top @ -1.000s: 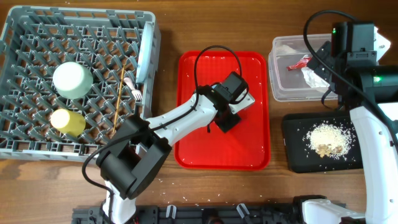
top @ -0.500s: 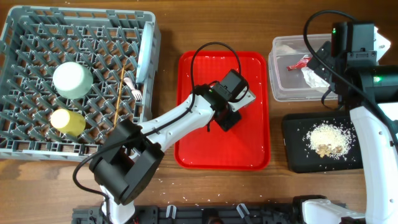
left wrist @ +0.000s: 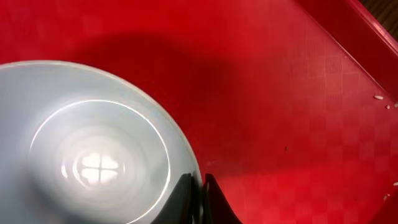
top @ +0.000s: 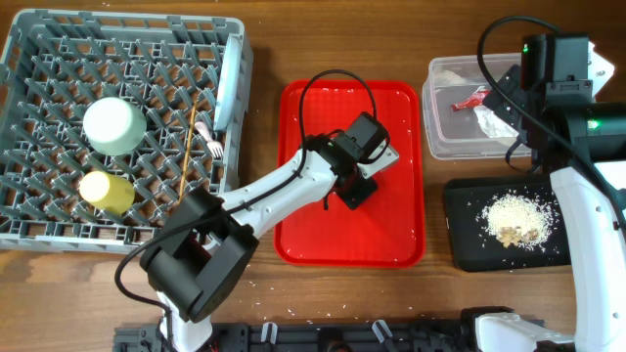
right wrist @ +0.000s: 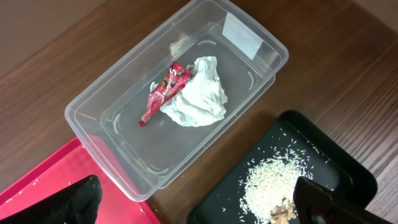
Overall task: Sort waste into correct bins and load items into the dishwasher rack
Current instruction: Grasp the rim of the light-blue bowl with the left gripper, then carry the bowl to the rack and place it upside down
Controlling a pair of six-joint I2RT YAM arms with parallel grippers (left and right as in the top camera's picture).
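In the left wrist view my left gripper (left wrist: 200, 193) is shut on the rim of the light blue bowl (left wrist: 93, 155), which is over the red tray (left wrist: 298, 93). In the overhead view the left gripper (top: 354, 186) is over the tray's middle and hides the bowl. My right gripper (right wrist: 202, 208) is open and empty above the clear tub (right wrist: 112, 93) and the black tray (right wrist: 348, 168). The tub holds the red wrapper (right wrist: 165, 90) and the white napkin (right wrist: 198, 99). Rice scraps (right wrist: 277, 183) lie in the black tray.
The grey dishwasher rack (top: 39, 235) at the left holds an upturned pale green bowl (top: 113, 125), a yellow cup (top: 106, 193), chopsticks (top: 186, 156), a white fork (top: 208, 140) and a plate (top: 227, 88) on edge. Rice grains dot the red tray (top: 391, 244).
The left arm's elbow has shifted a little to the left. Its gripper stays over the middle of the red tray. The right arm has not moved.
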